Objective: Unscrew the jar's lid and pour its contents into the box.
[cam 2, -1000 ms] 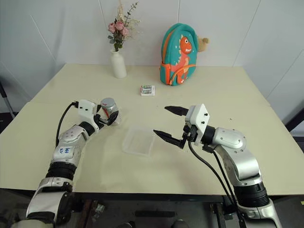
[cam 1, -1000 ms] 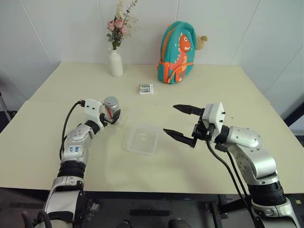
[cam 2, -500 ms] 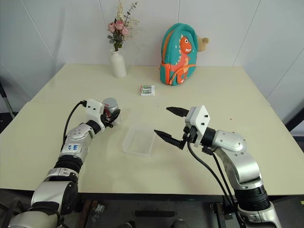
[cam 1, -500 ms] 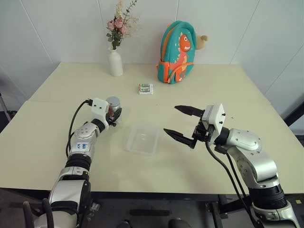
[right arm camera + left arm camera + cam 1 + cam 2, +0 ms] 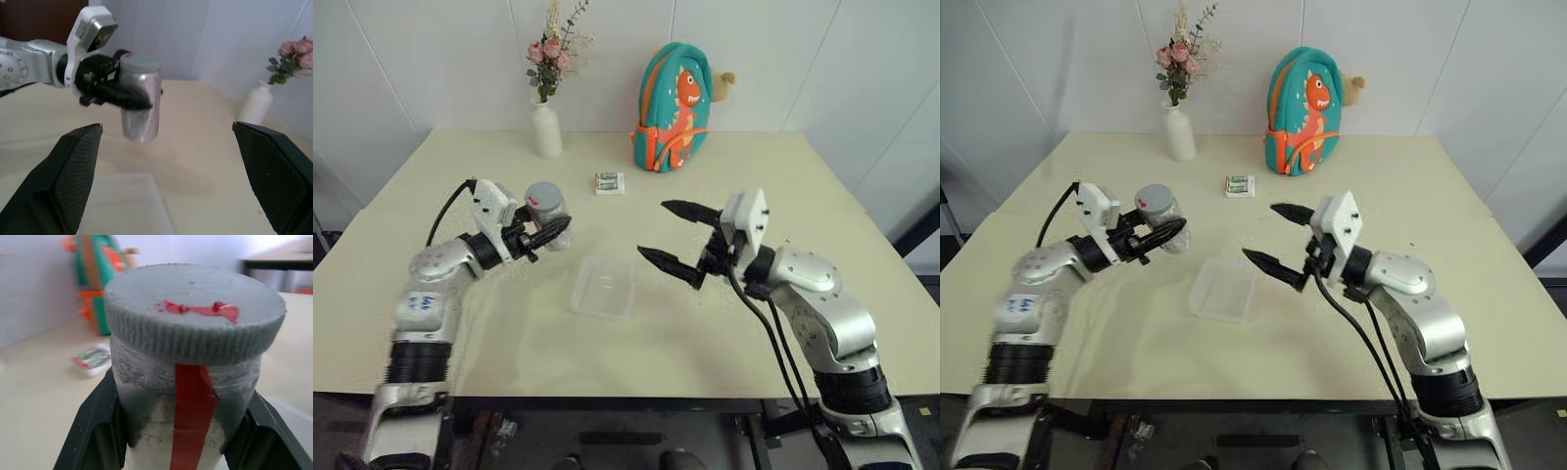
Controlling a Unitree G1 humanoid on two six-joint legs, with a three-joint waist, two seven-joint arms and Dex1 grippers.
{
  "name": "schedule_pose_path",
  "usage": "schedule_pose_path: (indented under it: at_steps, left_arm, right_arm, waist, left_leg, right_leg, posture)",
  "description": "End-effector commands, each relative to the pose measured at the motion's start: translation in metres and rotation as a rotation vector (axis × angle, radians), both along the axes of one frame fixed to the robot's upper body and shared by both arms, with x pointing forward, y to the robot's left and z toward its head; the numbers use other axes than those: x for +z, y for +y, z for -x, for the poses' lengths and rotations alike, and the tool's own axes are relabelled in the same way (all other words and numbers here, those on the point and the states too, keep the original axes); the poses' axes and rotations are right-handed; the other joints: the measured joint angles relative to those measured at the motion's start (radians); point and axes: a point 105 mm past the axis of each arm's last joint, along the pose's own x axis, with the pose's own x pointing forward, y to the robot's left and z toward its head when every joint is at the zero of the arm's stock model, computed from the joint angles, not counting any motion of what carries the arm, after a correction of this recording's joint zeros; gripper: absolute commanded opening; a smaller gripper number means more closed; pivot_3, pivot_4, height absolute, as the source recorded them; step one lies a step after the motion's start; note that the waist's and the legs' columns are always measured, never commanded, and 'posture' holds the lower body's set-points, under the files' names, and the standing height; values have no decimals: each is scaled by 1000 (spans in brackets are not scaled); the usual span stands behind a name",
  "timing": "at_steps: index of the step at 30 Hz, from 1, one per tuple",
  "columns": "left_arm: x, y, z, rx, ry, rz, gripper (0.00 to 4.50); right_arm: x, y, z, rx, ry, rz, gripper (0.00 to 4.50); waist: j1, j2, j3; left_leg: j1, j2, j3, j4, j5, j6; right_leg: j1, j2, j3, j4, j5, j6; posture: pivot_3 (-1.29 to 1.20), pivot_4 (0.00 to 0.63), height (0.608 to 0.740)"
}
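Observation:
My left gripper [image 5: 552,225] is shut on the jar [image 5: 546,210], a silvery cylinder with a red stripe, and holds it upright above the table, left of the box. The grey lid [image 5: 195,303] with its red mark sits on top of the jar. In the left wrist view the black fingers [image 5: 98,431] clamp the jar's body below the lid. The contents are hidden inside. The box [image 5: 604,288], a clear shallow tray, lies on the table between the arms. My right gripper [image 5: 656,231] hangs open above the box's right side, pointing at the jar [image 5: 141,105].
At the back of the table stand a white vase with flowers [image 5: 546,127] and a teal dinosaur backpack [image 5: 671,93]. A small white-and-green packet [image 5: 610,182] lies in front of them, behind the box.
The left gripper raised the jar a little. The right gripper rose a little and shifted left toward the jar.

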Motion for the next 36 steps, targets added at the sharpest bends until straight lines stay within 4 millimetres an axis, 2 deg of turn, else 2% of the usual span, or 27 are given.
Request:
schedule_pose_path:
  at_steps: [1, 3, 7, 15, 28, 36]
  left_arm:
    - [10, -23, 20, -137, 33, -47, 1974]
    - [12, -27, 21, -151, 50, -47, 1974]
    - [8, -57, 22, -240, 67, -51, 1974]
    - [4, -86, 25, -324, 68, -51, 1974]
    - [-2, -83, 27, -333, 75, -68, 1974]
    - [-2, -82, 26, -326, 71, -68, 1974]
  right_arm:
    - [20, 26, 19, 119, 3, -42, 4500]
    - [22, 35, 22, 148, 22, -45, 4500]
    - [22, 56, 18, 173, 102, -38, 4500]
    - [19, 61, 14, 159, 118, -20, 4500]
    - [20, 40, -7, 59, 89, -12, 4500]
    - [14, 40, -4, 74, 98, 5, 4500]
  waist:
    - [-2, 0, 0]
    - [-2, 0, 0]
    - [-3, 0, 0]
    - [-8, 0, 0]
    - [-8, 0, 0]
    - [-8, 0, 0]
  left_leg:
    - [0, 0, 0, 0, 0, 0]
    - [0, 0, 0, 0, 1, 1]
    - [-1, -1, 0, 1, 1, 1]
    - [-2, 0, 0, -2, 0, 2]
    - [-2, 0, 0, -2, 0, 2]
    - [-2, 0, 0, -2, 0, 2]
  right_leg:
    - [0, 0, 0, 0, 0, 0]
    - [1, 0, 0, 0, 0, 0]
    - [1, 0, 0, -1, 0, 0]
    - [-2, 0, 0, -1, 0, -1]
    - [-2, 0, 0, -2, -1, -1]
    - [-2, 0, 0, -2, -1, -1]
  posture:
    - [0, 150, 740]
    - [0, 150, 740]
    - [0, 150, 740]
    - [0, 150, 740]
    - [0, 150, 740]
    - [0, 150, 740]
